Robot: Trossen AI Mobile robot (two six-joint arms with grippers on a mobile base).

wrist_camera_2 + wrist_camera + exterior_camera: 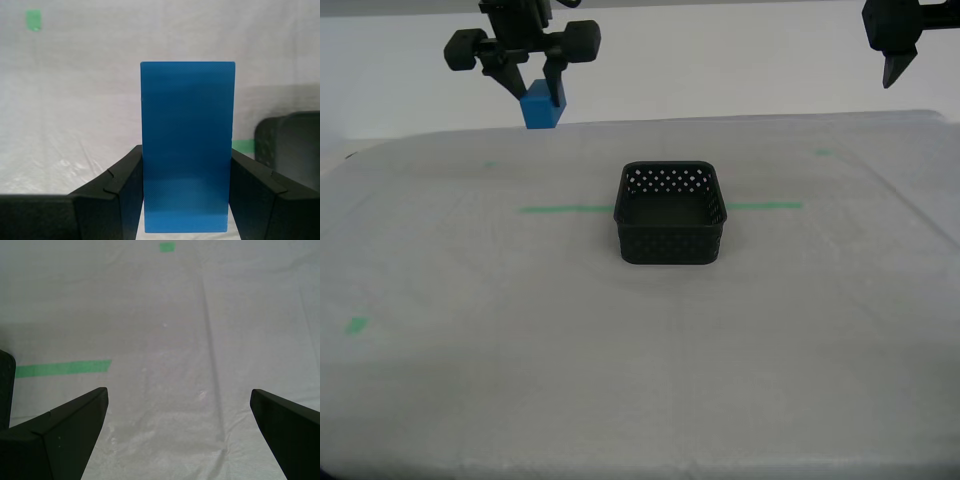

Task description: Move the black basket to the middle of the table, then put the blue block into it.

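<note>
Right now my second gripper (186, 195) has its jaws clamped on the blue block (187, 145), held up in the air above the table (640, 380). Below and off to the side of those jaws stands the black basket (670, 213), mid-table. Well apart, my first gripper (180, 425) hangs spread wide, holding nothing, over bare cloth and green tape (62, 368).

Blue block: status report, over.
My second gripper shut on blue block, raised. My first gripper open, empty. Black basket mid-table, empty. Path clear.
</note>
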